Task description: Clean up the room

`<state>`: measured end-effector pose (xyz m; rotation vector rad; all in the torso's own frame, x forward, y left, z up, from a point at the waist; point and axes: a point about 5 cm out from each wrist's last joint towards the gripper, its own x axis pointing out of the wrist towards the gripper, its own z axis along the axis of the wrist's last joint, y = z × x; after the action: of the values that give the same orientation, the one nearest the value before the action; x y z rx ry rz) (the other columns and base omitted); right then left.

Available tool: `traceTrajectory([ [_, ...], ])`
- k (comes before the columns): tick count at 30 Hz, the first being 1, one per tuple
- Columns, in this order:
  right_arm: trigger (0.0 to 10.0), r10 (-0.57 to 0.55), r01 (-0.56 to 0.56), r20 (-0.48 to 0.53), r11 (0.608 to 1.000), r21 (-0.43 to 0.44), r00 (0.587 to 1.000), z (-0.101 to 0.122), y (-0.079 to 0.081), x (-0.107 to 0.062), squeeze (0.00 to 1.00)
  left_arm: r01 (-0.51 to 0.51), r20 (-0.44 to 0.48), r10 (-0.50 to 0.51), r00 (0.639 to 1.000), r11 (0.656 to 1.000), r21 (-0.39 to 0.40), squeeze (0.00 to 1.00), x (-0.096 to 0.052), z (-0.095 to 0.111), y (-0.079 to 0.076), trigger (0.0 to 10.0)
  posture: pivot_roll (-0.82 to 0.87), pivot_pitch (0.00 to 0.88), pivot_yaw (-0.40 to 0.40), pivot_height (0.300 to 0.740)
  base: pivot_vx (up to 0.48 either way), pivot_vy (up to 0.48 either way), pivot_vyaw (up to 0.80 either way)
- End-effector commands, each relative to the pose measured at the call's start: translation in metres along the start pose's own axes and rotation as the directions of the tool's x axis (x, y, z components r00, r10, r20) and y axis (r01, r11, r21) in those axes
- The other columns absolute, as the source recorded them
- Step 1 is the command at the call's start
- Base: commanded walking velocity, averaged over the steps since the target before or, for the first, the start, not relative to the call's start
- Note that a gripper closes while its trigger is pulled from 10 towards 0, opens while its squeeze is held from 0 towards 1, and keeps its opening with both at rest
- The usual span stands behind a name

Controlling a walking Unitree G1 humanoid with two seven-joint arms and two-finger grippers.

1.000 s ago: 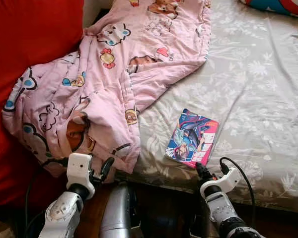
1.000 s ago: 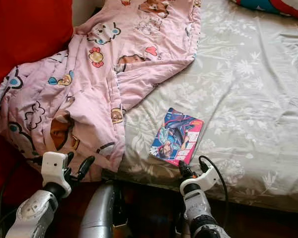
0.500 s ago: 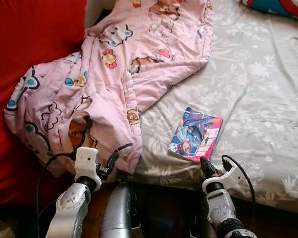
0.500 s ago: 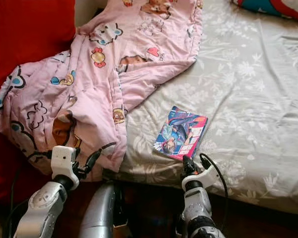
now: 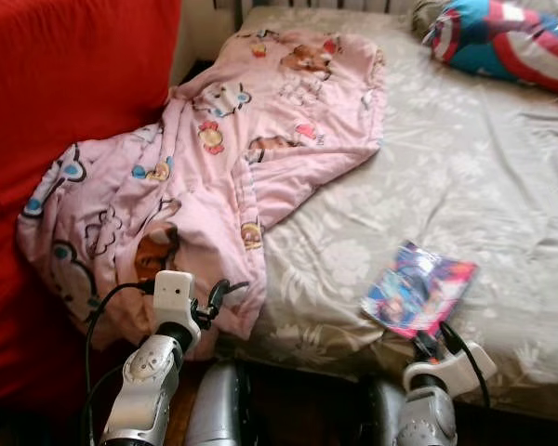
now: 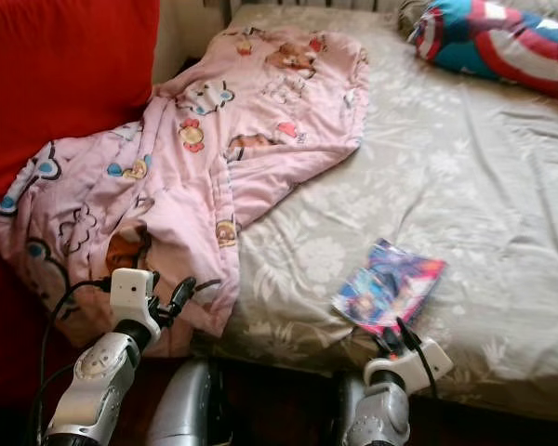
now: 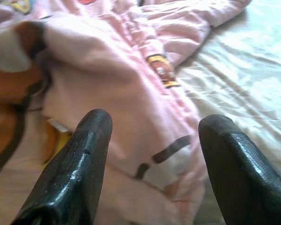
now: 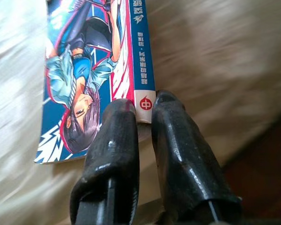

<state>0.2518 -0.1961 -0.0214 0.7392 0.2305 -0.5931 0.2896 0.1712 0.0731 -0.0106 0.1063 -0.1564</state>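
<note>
A colourful comic book (image 5: 417, 288) is held by my right gripper just over the grey floral bed sheet (image 5: 474, 177), close to the bed's near edge. My right gripper (image 5: 427, 345) is just below that edge, shut, its tips at the near end of the book's spine (image 8: 143, 70) and the spine between its fingers (image 8: 114, 140). A pink cartoon-print blanket (image 5: 232, 158) is spread over the bed's left side and hangs off the edge. My left gripper (image 5: 218, 295) is open right in front of the hanging fold (image 7: 131, 84), fingers (image 7: 84, 154) wide apart.
A big red cushion or sofa back (image 5: 65, 93) rises on the left beside the bed. A red, white and blue shield-print pillow (image 5: 507, 46) lies at the bed's far right. Dark floor shows below the bed edge.
The camera has tilted up and shifted left, bringing the pillow into view. My left gripper has edged closer to the blanket's hanging edge. My right gripper stays at the book's near end.
</note>
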Motion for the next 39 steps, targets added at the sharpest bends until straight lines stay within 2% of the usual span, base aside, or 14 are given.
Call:
traceTrajectory([
  [1, 0.0, -0.039, 0.039, 0.012, 0.999, 0.002, 0.999, 0.004, -0.005, 0.002, 0.00, -0.005, -0.009, 0.005, 1.000, 1.000, 0.016, 0.00, 0.000, -0.004, 0.000, 10.0, 0.02, 0.076, -0.001, 0.587, 0.000, 0.000, 0.00],
  [3, 0.0, -0.023, 0.023, 0.029, 1.000, 0.000, 0.999, 0.009, -0.002, 0.004, 0.00, -0.007, -0.005, 0.007, 1.000, 1.000, 0.015, 0.00, 0.001, -0.004, 0.000, 10.0, 0.02, 0.075, -0.002, 0.587, 0.000, 0.000, 0.00],
  [6, 0.0, 0.062, -0.053, 0.081, 0.992, -0.114, 0.995, 0.022, 0.012, 0.010, 0.00, -0.012, 0.001, 0.012, 1.000, 1.000, 0.013, 0.00, 0.003, -0.005, 0.001, 10.0, 0.01, 0.070, -0.004, 0.587, 0.000, 0.000, 0.00],
  [9, 0.0, 0.208, -0.173, 0.112, 0.950, -0.259, 0.972, 0.032, 0.032, 0.012, 0.00, -0.011, 0.003, 0.011, 1.000, 1.000, 0.012, 0.00, 0.005, -0.006, 0.000, 10.0, 0.00, 0.064, -0.005, 0.587, 0.000, 0.000, 0.00],
  [10, 0.0, 0.291, -0.239, 0.110, 0.910, -0.340, 0.951, 0.035, 0.042, 0.012, 0.00, -0.011, 0.005, 0.011, 1.000, 1.000, 0.011, 0.00, 0.006, -0.006, 0.000, 10.0, 0.00, 0.061, -0.005, 0.587, 0.000, 0.000, 0.00],
  [11, 0.0, 0.320, -0.262, 0.105, 0.892, -0.369, 0.941, 0.036, 0.045, 0.012, 0.00, -0.010, 0.005, 0.010, 1.000, 1.000, 0.011, 0.00, 0.007, -0.006, 0.000, 10.0, 0.00, 0.061, -0.005, 0.587, 0.000, 0.000, 0.00],
  [12, 10.0, 0.379, -0.308, 0.083, 0.844, -0.438, 0.922, 0.036, 0.052, 0.011, 0.00, -0.010, 0.006, 0.010, 1.000, 1.000, 0.010, 0.00, 0.007, -0.006, 0.000, 10.0, -0.01, 0.058, -0.007, 0.587, 0.000, 0.000, 0.00],
  [14, 10.0, 0.410, -0.333, 0.075, 0.822, -0.461, 0.909, 0.036, 0.056, 0.010, 0.00, -0.010, 0.006, 0.010, 1.000, 1.000, 0.009, 0.00, 0.008, -0.006, 0.000, 10.0, -0.01, 0.055, -0.007, 0.587, 0.000, 0.000, 0.00],
  [15, 10.0, 0.449, -0.368, 0.053, 0.789, -0.493, 0.892, 0.036, 0.062, 0.008, 0.00, -0.010, 0.006, 0.009, 1.000, 1.000, 0.009, 0.00, 0.008, -0.007, -0.001, 10.0, -0.02, 0.053, -0.008, 0.587, 0.000, 0.000, 0.00],
  [17, 10.0, 0.484, -0.402, 0.030, 0.759, -0.512, 0.874, 0.036, 0.066, 0.006, 0.00, -0.010, 0.004, 0.010, 1.000, 1.000, 0.008, 0.00, 0.008, -0.008, -0.001, 10.0, -0.02, 0.049, -0.008, 0.587, 0.000, 0.000, 0.00],
  [19, 10.0, 0.533, -0.445, -0.014, 0.691, -0.569, 0.846, 0.033, 0.070, 0.003, 0.00, -0.015, 0.002, 0.015, 1.000, 1.000, 0.003, 0.00, 0.009, -0.009, 0.001, 10.0, -0.03, 0.042, -0.008, 0.591, 0.000, 0.000, 0.00],
  [20, 10.0, 0.547, -0.457, -0.015, 0.683, -0.570, 0.837, 0.033, 0.071, 0.001, 0.00, -0.017, 0.001, 0.017, 1.000, 1.000, 0.001, 0.00, 0.009, -0.010, 0.001, 10.0, -0.03, 0.042, -0.008, 0.596, 0.000, 0.000, 0.00],
  [25, 10.0, 0.547, -0.459, -0.032, 0.667, -0.587, 0.836, 0.032, 0.073, 0.000, 0.00, -0.054, -0.024, 0.053, 0.998, 0.998, -0.036, 0.00, 0.008, -0.016, 0.008, 10.0, -0.03, 0.034, -0.006, 0.631, 0.000, 0.000, 0.00],
  [39, 10.0, 0.562, -0.477, -0.047, 0.653, -0.588, 0.826, 0.029, 0.081, -0.002, 0.00, -0.204, -0.220, 0.179, 0.959, 0.974, -0.094, 0.00, -0.005, -0.059, 0.033, 10.0, -0.03, 0.007, -0.004, 0.711, 0.000, 0.000, 0.00],
])
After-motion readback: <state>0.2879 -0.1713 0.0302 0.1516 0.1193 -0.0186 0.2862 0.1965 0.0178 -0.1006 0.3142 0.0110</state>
